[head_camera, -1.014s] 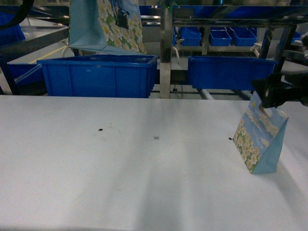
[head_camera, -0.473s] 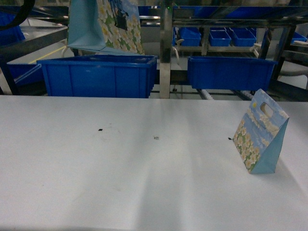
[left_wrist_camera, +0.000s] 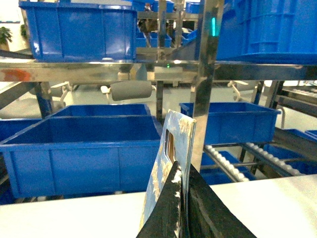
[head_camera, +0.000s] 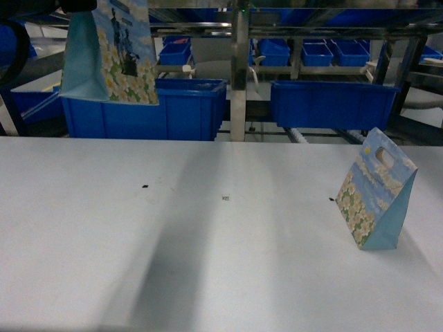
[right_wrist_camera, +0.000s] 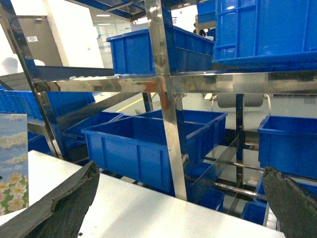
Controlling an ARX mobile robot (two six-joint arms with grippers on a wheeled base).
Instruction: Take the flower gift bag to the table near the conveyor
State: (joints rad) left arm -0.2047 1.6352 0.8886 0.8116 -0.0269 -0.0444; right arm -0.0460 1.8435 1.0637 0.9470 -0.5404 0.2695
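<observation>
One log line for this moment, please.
left gripper: shut on flower gift bag, airborne | right gripper: open, empty | second bag: upright on table

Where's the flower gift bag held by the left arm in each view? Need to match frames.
Head: held flower gift bag hangs at top left, in front of a blue bin.
Left wrist: bottom centre, seen edge-on, pinched in the left gripper.
Right wrist: cannot tell; a flowered bag panel at the left edge may be the other bag.
Shared landmark: the steel-framed conveyor upright, also and.
</observation>
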